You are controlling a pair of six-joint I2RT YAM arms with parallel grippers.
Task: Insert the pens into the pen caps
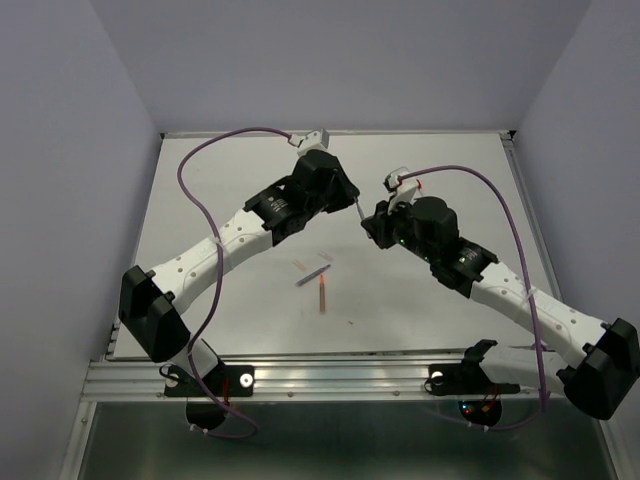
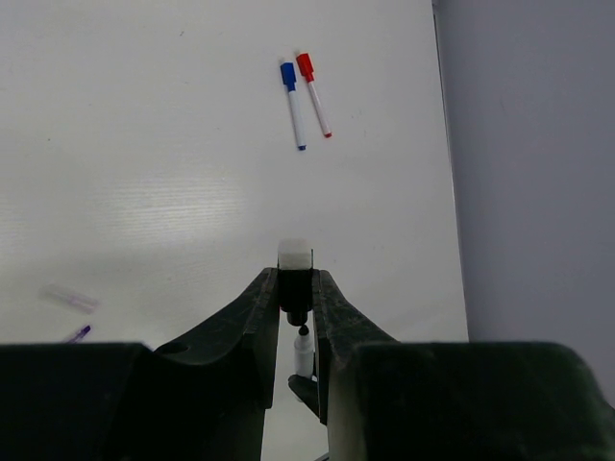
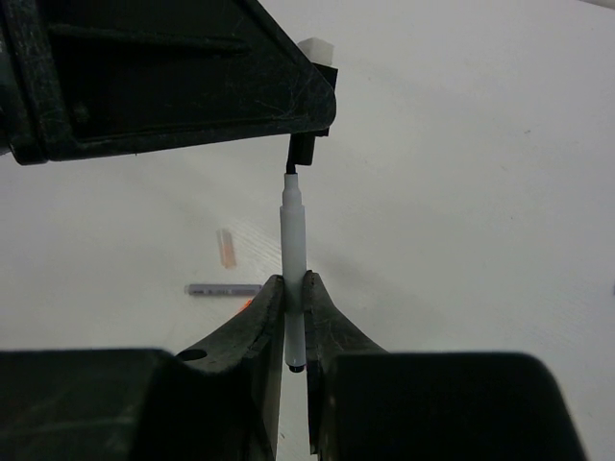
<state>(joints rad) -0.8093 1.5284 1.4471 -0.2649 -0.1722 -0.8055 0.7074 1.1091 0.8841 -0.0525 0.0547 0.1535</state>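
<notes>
A pale grey desk (image 1: pixel 270 320) fills the middle. Plain lavender-grey walls (image 1: pixel 60 150) rise from its left, right and far edges. A ribbed metal rail (image 1: pixel 340 380) runs along its near edge.

Grey pen (image 1: pixel 313 274) lies beside orange pen (image 1: pixel 322 296).

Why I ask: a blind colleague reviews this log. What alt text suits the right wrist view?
The right pincer holds a white pen pointing up the frame, its dark tip just below a black cap gripped in the left pincer above. A grey pen lies on the white table behind.
</notes>
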